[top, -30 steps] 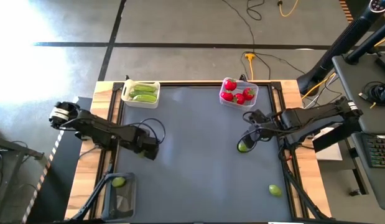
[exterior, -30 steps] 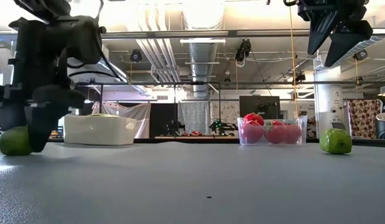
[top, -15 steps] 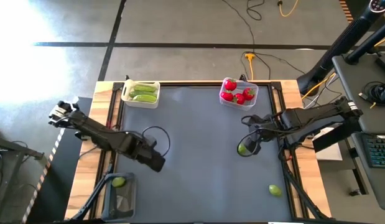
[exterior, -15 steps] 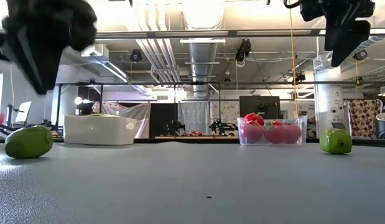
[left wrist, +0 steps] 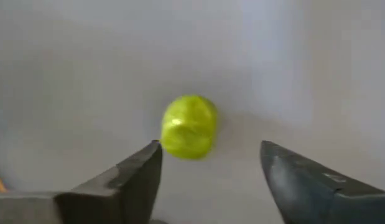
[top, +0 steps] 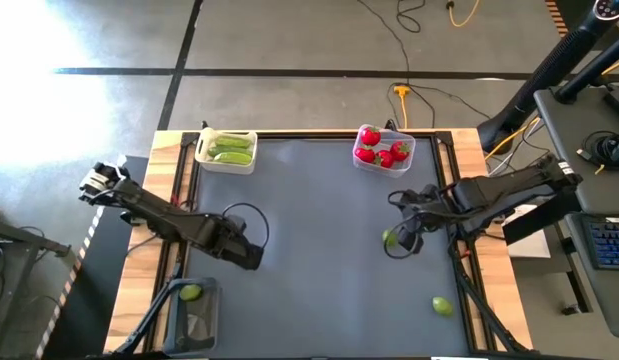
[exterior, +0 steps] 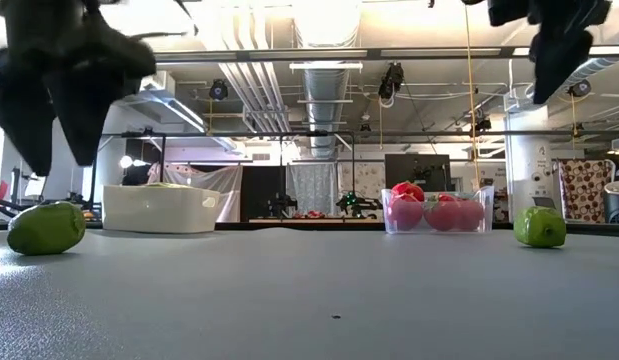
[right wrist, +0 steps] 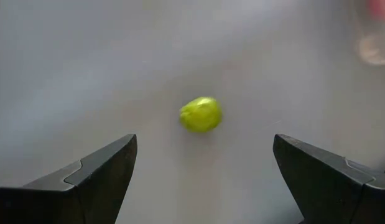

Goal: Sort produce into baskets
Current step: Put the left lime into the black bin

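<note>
A lime-green fruit [left wrist: 189,126] lies on the grey mat below my left gripper [left wrist: 211,149], which is open and hangs above it at the table's left [top: 244,250]; the fruit also shows in the low view [exterior: 46,227]. My right gripper [right wrist: 204,140] is open above a second lime-green fruit [right wrist: 201,114], at the table's right [top: 389,238]. A third lime-green fruit [top: 442,306] lies at the near right. A fourth [top: 191,293] sits in the dark tub [top: 204,325]. Cucumbers fill the white tub [top: 227,148] and strawberries fill the clear tub [top: 382,148].
The white and clear tubs stand along the mat's far edge, and the dark tub stands at the near left corner. Wooden rails border the mat on both sides. The bare middle of the mat [top: 319,230] lies between the two arms.
My left gripper has risen from beside its lime-green fruit on the mat and shifted slightly toward the near edge; the fruit stays on the mat. My right gripper has drifted a little toward the near edge over its fruit.
</note>
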`<state>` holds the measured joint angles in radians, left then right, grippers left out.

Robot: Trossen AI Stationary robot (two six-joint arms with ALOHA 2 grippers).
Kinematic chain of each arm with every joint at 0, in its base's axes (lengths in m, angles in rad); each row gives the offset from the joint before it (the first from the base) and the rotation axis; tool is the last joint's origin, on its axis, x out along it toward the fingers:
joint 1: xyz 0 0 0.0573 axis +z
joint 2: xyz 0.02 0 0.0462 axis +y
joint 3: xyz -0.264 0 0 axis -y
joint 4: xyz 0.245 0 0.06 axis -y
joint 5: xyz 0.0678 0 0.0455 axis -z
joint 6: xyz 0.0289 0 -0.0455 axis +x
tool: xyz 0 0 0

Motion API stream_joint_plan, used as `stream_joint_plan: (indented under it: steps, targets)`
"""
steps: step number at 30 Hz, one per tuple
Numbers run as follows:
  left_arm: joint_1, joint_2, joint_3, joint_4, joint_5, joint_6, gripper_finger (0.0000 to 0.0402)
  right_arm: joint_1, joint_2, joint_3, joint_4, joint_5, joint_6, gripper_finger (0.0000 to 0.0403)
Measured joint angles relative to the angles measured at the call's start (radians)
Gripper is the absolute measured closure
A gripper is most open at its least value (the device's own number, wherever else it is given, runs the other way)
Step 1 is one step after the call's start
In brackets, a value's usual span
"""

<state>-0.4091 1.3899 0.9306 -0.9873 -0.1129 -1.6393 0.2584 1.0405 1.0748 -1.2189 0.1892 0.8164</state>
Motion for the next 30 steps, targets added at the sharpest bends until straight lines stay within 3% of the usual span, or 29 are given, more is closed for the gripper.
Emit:
stream_joint_plan:
  steps: [6, 11, 15, 20, 24, 30]
  targets:
    - [0.014, 0.000, -0.109, 0.075, -0.013, 0.054, 0.0111, 0.180, 0.006, 0.000, 0.049, 0.056, 0.186, 0.0035]
    - [0.025, 0.011, -0.244, 0.303, -0.003, 0.051, 0.0128, 0.308, 0.034, 0.000, 0.077, 0.175, 0.383, 0.0035]
    - [0.016, 0.035, -0.291, 0.355, 0.039, 0.014, 0.0151, 0.349, 0.085, -0.003, 0.077, 0.186, 0.512, 0.0035]
    - [-0.032, 0.045, -0.273, 0.319, -0.004, 0.113, 0.0196, 0.362, 0.182, -0.003, 0.096, 0.186, 0.600, 0.0035]
    - [-0.077, 0.045, -0.220, 0.217, -0.023, 0.161, 0.0264, 0.357, 0.279, -0.004, 0.169, 0.180, 0.645, 0.0035]
    - [-0.244, 0.032, -0.054, 0.059, -0.041, 0.233, 0.0267, 0.357, 0.440, -0.004, 0.453, 0.140, 0.705, 0.0035]
